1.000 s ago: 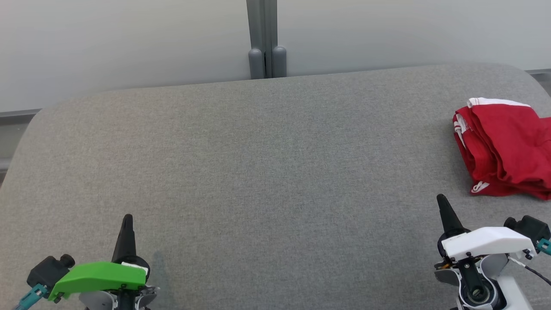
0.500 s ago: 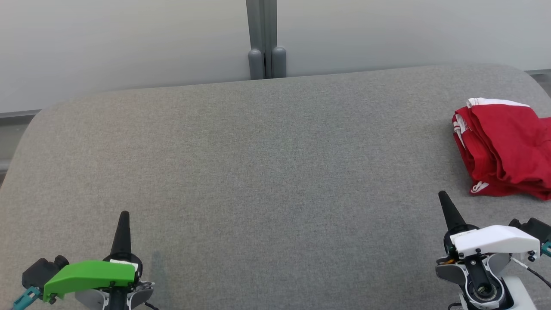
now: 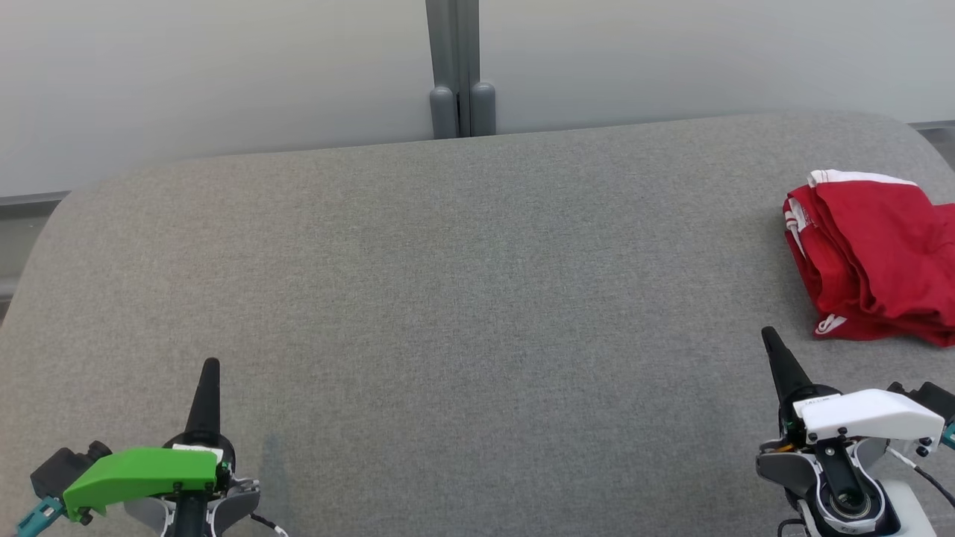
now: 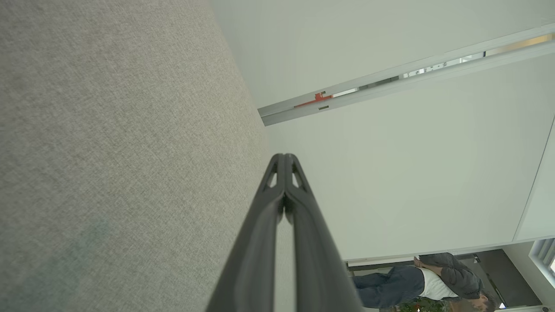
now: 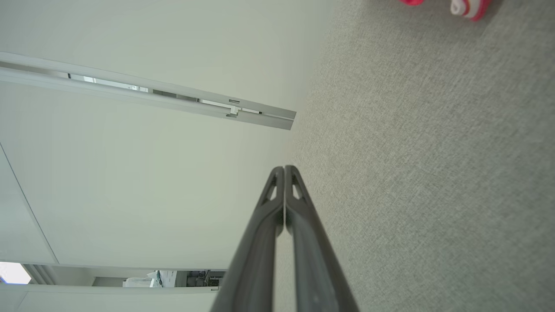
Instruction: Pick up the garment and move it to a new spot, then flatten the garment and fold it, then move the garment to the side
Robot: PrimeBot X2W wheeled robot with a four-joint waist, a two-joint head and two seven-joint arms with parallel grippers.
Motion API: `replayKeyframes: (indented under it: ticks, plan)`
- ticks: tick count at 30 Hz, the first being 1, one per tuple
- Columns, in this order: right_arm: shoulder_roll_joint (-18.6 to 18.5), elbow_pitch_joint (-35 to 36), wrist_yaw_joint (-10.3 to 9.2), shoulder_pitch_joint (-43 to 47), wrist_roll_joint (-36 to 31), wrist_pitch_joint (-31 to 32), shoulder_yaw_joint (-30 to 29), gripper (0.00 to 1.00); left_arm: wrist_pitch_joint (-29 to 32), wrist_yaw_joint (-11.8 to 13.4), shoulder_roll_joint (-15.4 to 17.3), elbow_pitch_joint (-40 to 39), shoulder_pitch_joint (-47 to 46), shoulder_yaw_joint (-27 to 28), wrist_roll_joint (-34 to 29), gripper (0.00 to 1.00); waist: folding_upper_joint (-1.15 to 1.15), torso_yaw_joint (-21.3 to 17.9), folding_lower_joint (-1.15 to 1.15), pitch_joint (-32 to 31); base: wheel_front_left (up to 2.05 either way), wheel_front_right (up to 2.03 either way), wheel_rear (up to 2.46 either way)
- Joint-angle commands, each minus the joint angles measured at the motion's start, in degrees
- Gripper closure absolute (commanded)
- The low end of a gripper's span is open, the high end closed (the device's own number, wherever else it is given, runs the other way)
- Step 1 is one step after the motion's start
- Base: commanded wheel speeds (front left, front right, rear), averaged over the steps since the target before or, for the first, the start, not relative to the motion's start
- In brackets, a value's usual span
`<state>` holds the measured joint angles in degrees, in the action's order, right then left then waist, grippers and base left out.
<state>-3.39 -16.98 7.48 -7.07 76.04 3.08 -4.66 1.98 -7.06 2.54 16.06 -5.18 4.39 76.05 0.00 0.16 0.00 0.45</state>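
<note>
Site: a grey fabric-covered surface [image 3: 477,298] set against a pale partition wall [image 3: 224,74], with a grey upright post [image 3: 456,67] at the middle of its far edge.

Right gripper [image 3: 768,337]: both dark fingers are pressed together into one point, with no cloth between them. It sits over the near right part of the surface, pointing toward the far edge.

Garment [image 3: 880,261]: red with white trim, gathered in a rumpled, roughly folded heap. It lies ahead of the right gripper and further to its right. It is near the gripper but apart from it, with a strip of grey fabric between fingertip and cloth. The picture edge cuts off its right side. In the right wrist view, a red-and-white edge of it shows at the top margin, beyond the fingertips and off to one side.

Left gripper [image 3: 211,367]: fingers likewise closed on each other and holding nothing, over the near left part of the surface. The garment is well apart from it, far to its right and somewhat ahead.

Left wrist view: a person [image 4: 425,284] in dark clothing is seen past the wall.
</note>
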Motion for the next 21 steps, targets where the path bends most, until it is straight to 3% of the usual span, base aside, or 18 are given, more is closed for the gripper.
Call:
replayKeyframes:
  ticks: [1,21]
  plan:
    - [-0.1,0.7,0.03,0.4,1.3,0.4,-0.3,1.00,0.5,-0.2,0.4,-0.6,-1.1,0.4,1.5,1.00,0.00,0.0,0.00,0.0,0.00,0.00,0.00]
    - [0.2,2.1,0.03,0.7,9.8,2.2,-1.2,1.00,2.9,-0.5,0.5,-1.5,-1.4,1.5,9.8,1.00,0.00,-0.1,0.00,-0.1,0.00,0.00,0.00]
